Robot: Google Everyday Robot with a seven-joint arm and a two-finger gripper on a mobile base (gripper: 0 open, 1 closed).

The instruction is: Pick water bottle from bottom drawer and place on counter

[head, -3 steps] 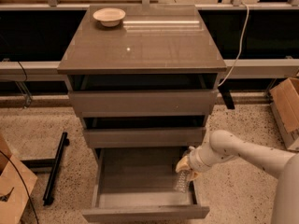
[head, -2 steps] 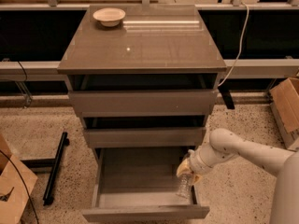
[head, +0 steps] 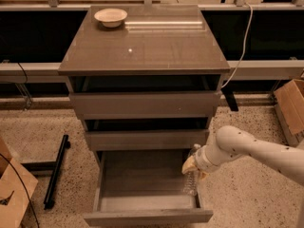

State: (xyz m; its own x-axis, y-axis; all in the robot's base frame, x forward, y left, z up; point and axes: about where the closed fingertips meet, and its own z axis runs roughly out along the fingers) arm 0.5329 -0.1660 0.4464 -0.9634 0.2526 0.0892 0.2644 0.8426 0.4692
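The water bottle [head: 190,184] hangs from my gripper at the right side of the open bottom drawer [head: 142,177], a clear crinkled bottle next to the drawer's right wall. My gripper [head: 194,167] reaches in from the right on a white arm, and its yellowish fingers [head: 188,165] clasp the bottle's upper part. The counter [head: 156,46] is the glossy grey-brown top of the cabinet, above the drawers.
A pale bowl [head: 110,17] sits at the counter's back left. The two upper drawers [head: 145,106] are slightly open. A cardboard box [head: 289,109] stands at the right, another box [head: 12,194] at the lower left, and a black bar [head: 56,170] lies on the floor.
My gripper has stayed at the bottle's upper part, shifting only slightly. The bottle is being lifted out of the drawer.
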